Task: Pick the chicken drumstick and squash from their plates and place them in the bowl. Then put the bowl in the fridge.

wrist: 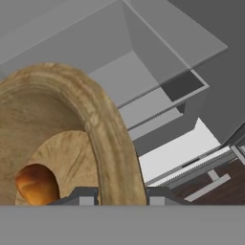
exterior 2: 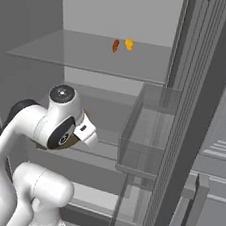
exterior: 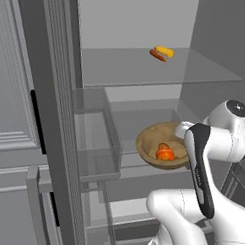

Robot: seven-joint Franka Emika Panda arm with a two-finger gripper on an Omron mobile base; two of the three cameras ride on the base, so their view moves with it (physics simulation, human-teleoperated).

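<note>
- Looking through the hand view, I saw the gripper (wrist: 122,197) clamped on the rim of the wooden bowl (wrist: 107,139) — one dark fingertip either side of the thick tan wall
- In the left base view the bowl (exterior: 150,141) sat tilted toward me, held inside the open fridge (exterior: 146,70) at the level of a glass shelf, below the upper shelf
- The squash (exterior: 165,154) lay orange in the bottom of the bowl; a smaller orange-brown piece just behind it, touching, I took for the chicken drumstick (exterior: 163,146), though I could not make out its bone end
- In the hand view a golden-brown rounded lump showed low inside the bowl — I could not tell which food it was
- On the upper glass shelf (exterior: 196,69) a red food (exterior: 157,55) and a yellow food (exterior: 164,51) lay side by side, well apart from the bowl
</note>
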